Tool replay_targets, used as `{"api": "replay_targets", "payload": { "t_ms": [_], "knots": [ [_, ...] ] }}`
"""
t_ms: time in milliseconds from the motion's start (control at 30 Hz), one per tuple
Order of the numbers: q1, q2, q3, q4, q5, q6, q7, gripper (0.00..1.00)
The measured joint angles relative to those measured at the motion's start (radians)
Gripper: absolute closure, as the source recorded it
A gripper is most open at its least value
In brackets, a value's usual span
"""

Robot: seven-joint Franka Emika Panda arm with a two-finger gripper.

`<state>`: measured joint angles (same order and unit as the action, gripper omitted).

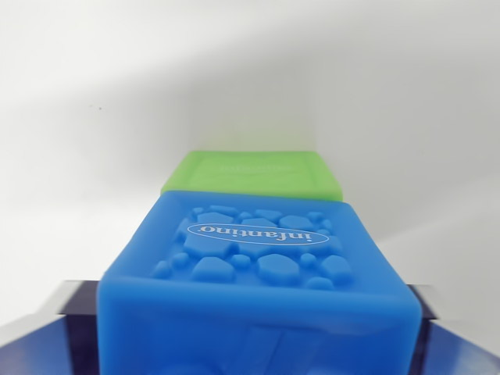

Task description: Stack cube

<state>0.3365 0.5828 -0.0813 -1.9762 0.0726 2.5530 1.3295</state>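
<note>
A blue cube [258, 281] fills the lower middle of the wrist view. It is a soft-looking toy block, and the face turned toward the camera carries raised pebble shapes around a white oval with the word "infantino", which reads upside down here. A second face, closest to the camera at the bottom of the frame, is blurred, and only a faint raised shape shows on it.

The claw [258, 320] pinches the blue cube from both sides. One dark finger [58, 328] shows at the wrist view's left, pressed against the block's side, and the other finger shows as a dark wedge at the wrist view's lower right, also against the block. The fingertips themselves are hidden behind the block.

Just beneath the blue cube lies a green cube [254, 173]. Only one of its side faces shows; the rest is covered by the blue one. This face has a raised square border with faint lettering, too blurred to read. In the picture the blue block's far edge overlaps the green block's near edge, but whether the two touch cannot be told from this angle.

Both sit against a plain white table [94, 117], with a soft grey shadow running across it from the upper middle toward the right.
</note>
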Motion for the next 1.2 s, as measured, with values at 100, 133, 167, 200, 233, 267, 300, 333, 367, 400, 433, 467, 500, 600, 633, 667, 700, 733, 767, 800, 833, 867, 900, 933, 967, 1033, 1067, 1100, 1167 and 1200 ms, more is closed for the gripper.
{"api": "replay_targets", "payload": {
  "t_ms": [100, 133, 167, 200, 233, 267, 300, 333, 367, 400, 433, 467, 500, 600, 633, 667, 700, 733, 767, 800, 833, 867, 900, 933, 967, 1033, 1067, 1100, 1167, 1200],
  "knots": [
    [0.000, 0.000, 0.000, 0.000, 0.000, 0.000, 0.000, 0.00],
    [0.000, 0.000, 0.000, 0.000, 0.000, 0.000, 0.000, 0.00],
    [0.000, 0.000, 0.000, 0.000, 0.000, 0.000, 0.000, 0.00],
    [0.000, 0.000, 0.000, 0.000, 0.000, 0.000, 0.000, 0.00],
    [0.000, 0.000, 0.000, 0.000, 0.000, 0.000, 0.000, 0.00],
    [0.000, 0.000, 0.000, 0.000, 0.000, 0.000, 0.000, 0.00],
    [0.000, 0.000, 0.000, 0.000, 0.000, 0.000, 0.000, 0.00],
    [0.000, 0.000, 0.000, 0.000, 0.000, 0.000, 0.000, 0.00],
    [0.000, 0.000, 0.000, 0.000, 0.000, 0.000, 0.000, 0.00],
    [0.000, 0.000, 0.000, 0.000, 0.000, 0.000, 0.000, 0.00],
    [0.000, 0.000, 0.000, 0.000, 0.000, 0.000, 0.000, 0.00],
    [0.000, 0.000, 0.000, 0.000, 0.000, 0.000, 0.000, 0.00],
    [0.000, 0.000, 0.000, 0.000, 0.000, 0.000, 0.000, 0.00],
    [0.000, 0.000, 0.000, 0.000, 0.000, 0.000, 0.000, 0.00],
    [0.000, 0.000, 0.000, 0.000, 0.000, 0.000, 0.000, 0.00],
    [0.000, 0.000, 0.000, 0.000, 0.000, 0.000, 0.000, 0.00],
    [0.000, 0.000, 0.000, 0.000, 0.000, 0.000, 0.000, 0.00],
    [0.000, 0.000, 0.000, 0.000, 0.000, 0.000, 0.000, 0.00],
    [0.000, -0.001, 0.000, 0.000, 0.000, -0.001, 0.000, 0.00],
    [0.000, -0.002, 0.000, 0.000, 0.000, -0.002, 0.000, 0.00],
    [0.000, -0.004, 0.000, 0.000, 0.000, -0.003, 0.000, 0.00],
    [0.000, -0.007, 0.000, 0.000, 0.000, -0.004, 0.000, 0.00],
    [0.000, -0.010, 0.000, -0.001, 0.000, -0.006, 0.000, 0.00],
    [0.001, -0.013, -0.001, -0.001, 0.000, -0.009, 0.000, 0.00],
    [0.001, -0.017, -0.001, -0.002, 0.000, -0.012, 0.000, 0.00],
    [0.001, -0.026, -0.002, -0.003, 0.000, -0.020, 0.000, 0.00],
    [0.001, -0.031, -0.002, -0.004, 0.000, -0.024, 0.000, 0.00],
    [0.002, -0.034, -0.002, -0.004, -0.001, -0.026, 0.000, 0.00],
    [0.002, -0.045, -0.003, -0.005, -0.001, -0.037, 0.001, 0.00],
    [0.003, -0.051, -0.004, -0.005, -0.002, -0.042, 0.001, 0.00]
  ]
}}
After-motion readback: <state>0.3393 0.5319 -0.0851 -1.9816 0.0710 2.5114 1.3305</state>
